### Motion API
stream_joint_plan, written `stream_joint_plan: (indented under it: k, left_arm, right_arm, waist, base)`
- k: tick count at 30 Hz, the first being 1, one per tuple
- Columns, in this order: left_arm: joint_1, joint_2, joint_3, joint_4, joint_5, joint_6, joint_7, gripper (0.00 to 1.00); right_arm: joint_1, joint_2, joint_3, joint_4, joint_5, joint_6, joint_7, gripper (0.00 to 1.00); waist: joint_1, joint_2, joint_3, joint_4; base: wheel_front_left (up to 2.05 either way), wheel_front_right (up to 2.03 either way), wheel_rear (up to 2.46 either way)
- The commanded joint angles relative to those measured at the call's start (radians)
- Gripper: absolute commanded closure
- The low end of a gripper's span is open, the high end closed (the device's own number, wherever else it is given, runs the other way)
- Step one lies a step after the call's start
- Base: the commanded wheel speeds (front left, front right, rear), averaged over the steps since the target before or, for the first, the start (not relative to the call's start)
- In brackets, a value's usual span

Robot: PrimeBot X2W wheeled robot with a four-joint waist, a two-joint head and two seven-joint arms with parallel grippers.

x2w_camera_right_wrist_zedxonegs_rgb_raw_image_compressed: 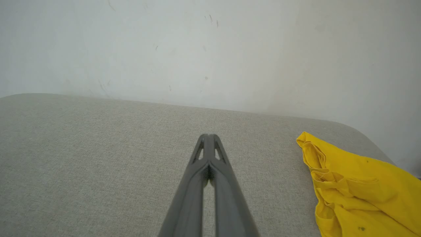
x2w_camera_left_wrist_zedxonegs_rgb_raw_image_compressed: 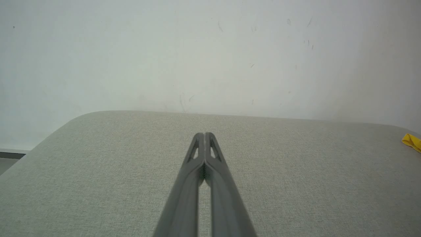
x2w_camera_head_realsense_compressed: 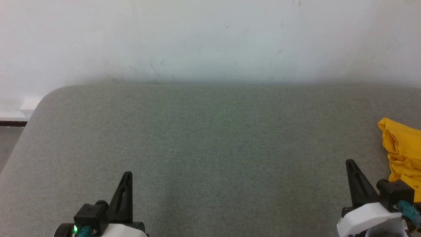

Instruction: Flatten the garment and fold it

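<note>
Left tool (x2w_camera_head_realsense_compressed: pixel 127 176) is held well above the near left of the grey fabric-covered bench (x2w_camera_head_realsense_compressed: pixel 210 138), its fingers pressed together with nothing between them. In the left wrist view the two dark fingers (x2w_camera_left_wrist_zedxonegs_rgb_raw_image_compressed: pixel 197 171) meet at the tips, with just a thin slit lower down. There's a green light on its wrist housing (x2w_camera_head_realsense_compressed: pixel 75 229). Right tool (x2w_camera_head_realsense_compressed: pixel 350 163) is on the near right and the same: tips touching, gripping nothing, pointing toward the wall (x2w_camera_head_realsense_compressed: pixel 210 39). The garment (x2w_camera_head_realsense_compressed: pixel 403 154) is a crumpled yellow heap at the far right edge of the bench, cut off by the frame in the head view. It lies just to the right of the right tool, and the fingers are clear of the cloth. In the head view the wrist housing overlaps the heap, so I can't tell if that part touches it. The right wrist view shows the garment's bunched folds and a rolled hem edge facing the tool, in plain yellow with a few small dark specks. From the left wrist only a yellow corner shows at the far right, well apart from the left tool. The wall behind the bench is pale and scuffed, and a dark skirting strip (x2w_camera_head_realsense_compressed: pixel 13 123) runs off the left end.
</note>
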Motion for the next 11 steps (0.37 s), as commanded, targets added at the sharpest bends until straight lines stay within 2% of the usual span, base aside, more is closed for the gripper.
stream_joint_plan:
  k: [1,11]
  left_arm:
    - [-0.026,-0.008,0.011,0.007,0.015,-0.011,0.008,1.0]
    - [-0.042,-0.025,0.03,0.015,0.045,-0.024,0.028,1.0]
  right_arm:
    - [-0.017,0.002,0.004,-0.007,-0.007,-0.001,0.003,1.0]
    - [-0.026,0.002,0.016,-0.011,-0.009,-0.001,0.014,1.0]
  waist:
    - [-0.0001,0.0,0.0,0.0]
    - [-0.0001,0.0,0.002,0.0]
  base:
    - [0.0,0.0,0.0]
    - [0.0,0.0,0.0]
